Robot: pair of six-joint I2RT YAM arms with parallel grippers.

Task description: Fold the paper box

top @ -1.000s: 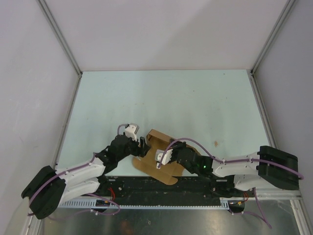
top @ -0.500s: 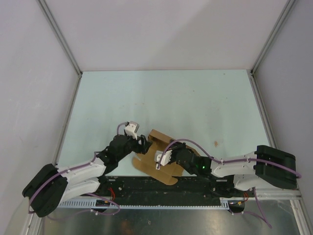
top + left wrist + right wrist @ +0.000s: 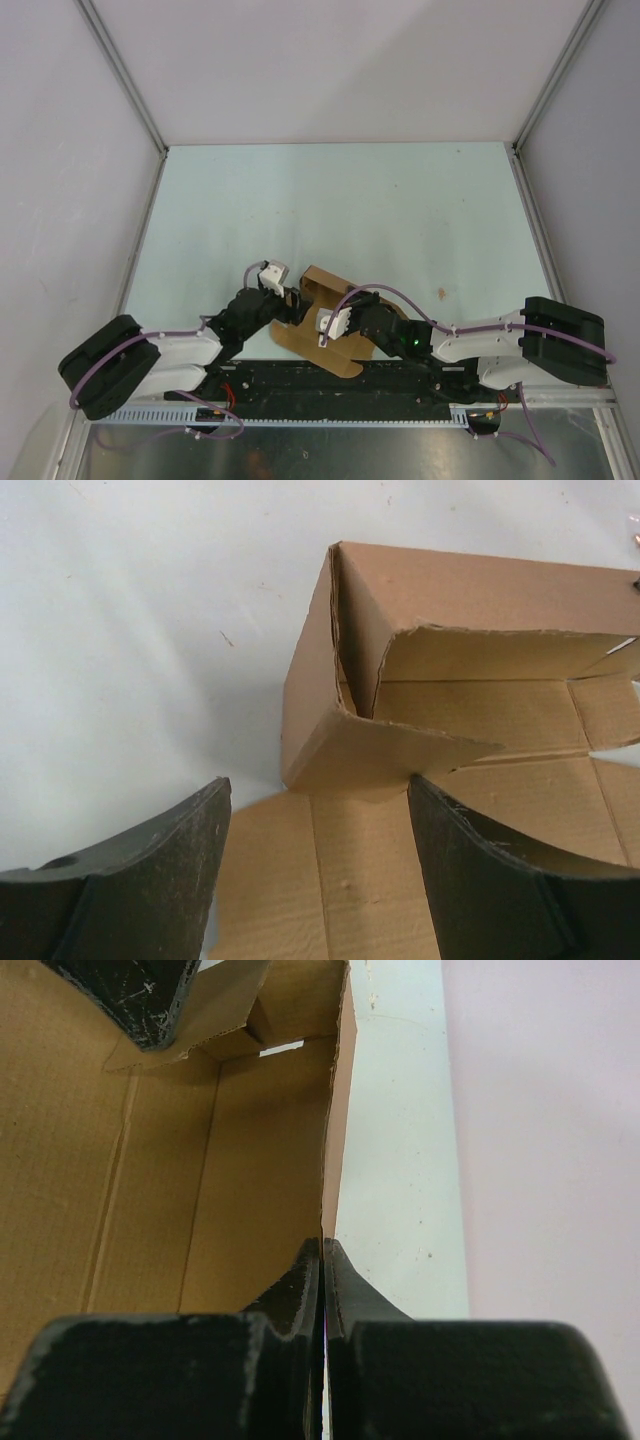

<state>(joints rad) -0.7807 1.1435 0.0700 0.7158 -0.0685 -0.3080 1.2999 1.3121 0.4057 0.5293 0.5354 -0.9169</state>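
Against the right gripper (image 3: pixel 322 1258) sits the paper box (image 3: pixel 200 1170) (wall pinched).

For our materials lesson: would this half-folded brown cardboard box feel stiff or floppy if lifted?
Probably fairly stiff: the paper box is corrugated cardboard, one flap leaning inward. Likely light: the right pincer grips just one wall's edge.

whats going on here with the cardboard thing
Two robot arms are folding a paper box on a table. The right gripper is shut on one raised wall. The left gripper is open, its fingers either side of a corner flap. The box is only partly formed.
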